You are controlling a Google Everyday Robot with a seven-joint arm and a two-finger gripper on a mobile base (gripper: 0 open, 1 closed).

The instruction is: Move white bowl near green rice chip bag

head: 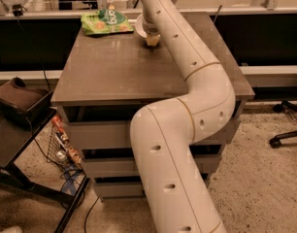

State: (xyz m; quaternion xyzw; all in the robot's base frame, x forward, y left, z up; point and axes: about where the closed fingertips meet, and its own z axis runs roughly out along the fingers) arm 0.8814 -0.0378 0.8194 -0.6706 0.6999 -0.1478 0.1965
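The green rice chip bag (105, 22) lies flat at the far left corner of the brown table (114, 72). The white bowl (140, 25) is just right of the bag, partly hidden behind my arm. My gripper (152, 37) is at the bowl's right rim, at the far middle of the table, and is shut on the bowl. A narrow gap separates bowl and bag. The small orange fruit is hidden behind my arm.
My white arm (197, 96) crosses the table's right half from front to back. A dark stand (17, 103) and a wire basket (61, 142) sit on the floor at left. An office chair base (287, 125) is at right. A counter runs behind the table.
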